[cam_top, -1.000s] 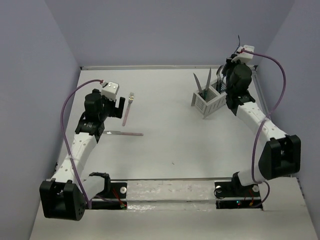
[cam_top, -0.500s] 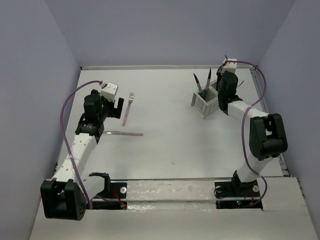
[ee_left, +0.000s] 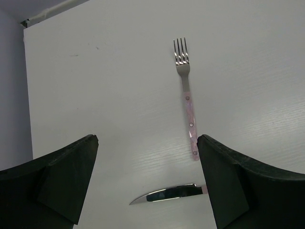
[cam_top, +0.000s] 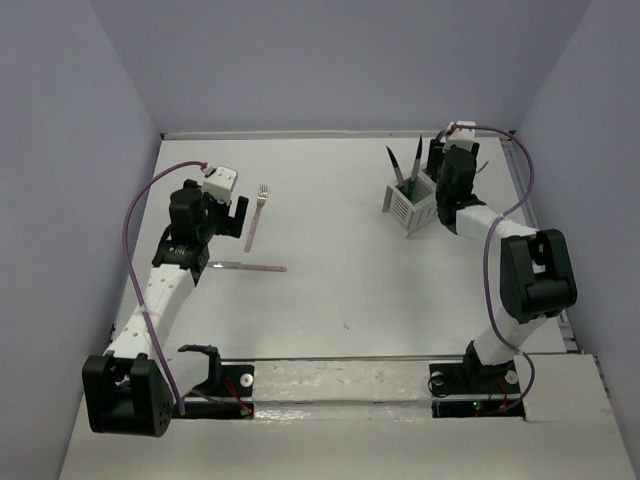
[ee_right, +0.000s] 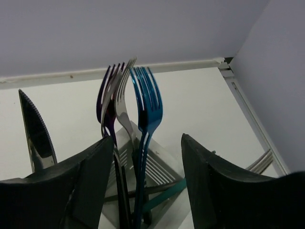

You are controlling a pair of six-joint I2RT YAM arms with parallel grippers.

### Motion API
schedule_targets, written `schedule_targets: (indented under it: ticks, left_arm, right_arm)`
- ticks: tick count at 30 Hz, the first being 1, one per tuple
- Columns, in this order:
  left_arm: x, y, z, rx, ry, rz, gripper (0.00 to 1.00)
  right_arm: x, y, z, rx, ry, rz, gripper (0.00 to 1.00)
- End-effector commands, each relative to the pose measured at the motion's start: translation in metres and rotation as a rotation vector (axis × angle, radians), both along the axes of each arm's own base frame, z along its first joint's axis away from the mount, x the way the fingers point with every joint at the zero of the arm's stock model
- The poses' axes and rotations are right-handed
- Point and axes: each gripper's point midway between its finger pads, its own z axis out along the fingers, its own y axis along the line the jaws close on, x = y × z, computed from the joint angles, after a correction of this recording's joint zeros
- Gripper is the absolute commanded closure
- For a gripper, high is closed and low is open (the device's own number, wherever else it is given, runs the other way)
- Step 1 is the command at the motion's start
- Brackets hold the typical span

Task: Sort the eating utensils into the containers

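A pink-handled fork [ee_left: 188, 109] [cam_top: 255, 220] lies on the table, tines pointing away. Closer in lies a knife [ee_left: 167, 194] [cam_top: 248, 267]. My left gripper [ee_left: 147, 155] [cam_top: 228, 212] hovers open above them, empty. The white slatted caddy [cam_top: 412, 206] [ee_right: 159, 167] stands at the back right with two knives [cam_top: 397, 167] upright in its left compartment. My right gripper [ee_right: 147, 143] [cam_top: 438, 166] is open over the right compartment. Between its fingers stand a blue fork [ee_right: 147, 102], a silver fork [ee_right: 122, 98] and a purple fork [ee_right: 106, 102], none gripped. A teal handle [ee_right: 167, 193] lies aslant low in the caddy.
Grey walls enclose the table on three sides, and the back-right corner [ee_right: 224, 62] is close behind the caddy. Fork tines [ee_right: 261, 162] show beyond my right finger, near the right wall. Both arm bases [cam_top: 340, 385] sit at the near edge.
My right arm folded in and brought its gripper down over the caddy's right compartment, then its jaws opened. The left arm has not moved.
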Motion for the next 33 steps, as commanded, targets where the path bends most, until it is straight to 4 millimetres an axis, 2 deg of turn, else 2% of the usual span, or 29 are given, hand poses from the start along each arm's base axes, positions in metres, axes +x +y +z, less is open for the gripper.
schedule_targets:
  ticks: [1,2,4,5,7,9,10,12,13,16,18,19,20,21,22,23,26,29,33]
  left_arm:
    - [0.008,0.002,0.010,0.018,-0.049,0.001,0.01]
    - [0.010,0.001,0.009,0.021,-0.034,-0.007,0.01]
    - [0.013,-0.001,0.013,0.022,-0.027,-0.019,0.01]
    - [0.013,-0.004,0.007,0.020,0.002,-0.035,0.01]
    - [0.017,-0.007,0.009,0.023,0.013,-0.057,0.02]
    - [0.020,-0.015,0.002,0.026,0.072,-0.097,0.08]
    - [0.026,-0.019,-0.003,0.033,0.114,-0.110,0.11]
    - [0.031,-0.027,-0.012,0.051,0.168,-0.145,0.12]
    - [0.034,-0.040,-0.024,0.048,0.240,-0.196,0.12]
    - [0.042,-0.056,-0.043,0.035,0.327,-0.245,0.15]
    - [0.054,-0.061,-0.065,0.040,0.409,-0.244,0.18]
    - [0.061,-0.065,-0.065,0.041,0.417,-0.250,0.22]
    - [0.062,-0.066,-0.089,0.047,0.490,-0.253,0.24]
    - [0.067,-0.068,-0.103,0.058,0.531,-0.248,0.26]
    - [0.067,-0.068,-0.103,0.058,0.532,-0.248,0.27]
    - [0.073,-0.065,-0.116,0.072,0.566,-0.234,0.27]
    - [0.078,-0.059,-0.136,0.100,0.615,-0.201,0.29]
    - [0.075,-0.058,-0.148,0.105,0.635,-0.197,0.31]
    - [0.066,-0.051,-0.157,0.134,0.646,-0.182,0.36]
  right_arm:
    - [-0.021,-0.011,0.052,0.050,-0.140,-0.040,0.31]
    - [-0.026,-0.011,0.055,0.058,-0.146,-0.037,0.29]
    - [-0.037,-0.011,0.077,0.077,-0.184,-0.026,0.29]
    - [-0.040,-0.011,0.084,0.090,-0.198,-0.024,0.29]
    - [-0.053,-0.010,0.106,0.114,-0.229,-0.006,0.29]
    - [-0.062,-0.006,0.119,0.165,-0.240,0.015,0.29]
    - [-0.072,-0.001,0.137,0.186,-0.269,0.051,0.29]
    - [-0.082,0.006,0.143,0.235,-0.259,0.093,0.29]
    - [-0.090,0.014,0.156,0.274,-0.280,0.140,0.30]
    - [-0.100,0.032,0.153,0.317,-0.219,0.236,0.32]
    - [-0.106,0.041,0.146,0.366,-0.175,0.276,0.34]
    - [-0.109,0.050,0.142,0.381,-0.156,0.322,0.34]
    - [-0.111,0.054,0.139,0.403,-0.145,0.338,0.35]
    - [-0.113,0.058,0.133,0.409,-0.128,0.357,0.36]
    - [-0.113,0.059,0.133,0.413,-0.125,0.361,0.36]
    - [-0.114,0.059,0.128,0.413,-0.111,0.360,0.36]
    - [-0.114,0.063,0.122,0.408,-0.086,0.365,0.36]
    - [-0.114,0.064,0.116,0.399,-0.061,0.369,0.36]
    - [-0.116,0.063,0.118,0.398,-0.065,0.370,0.36]
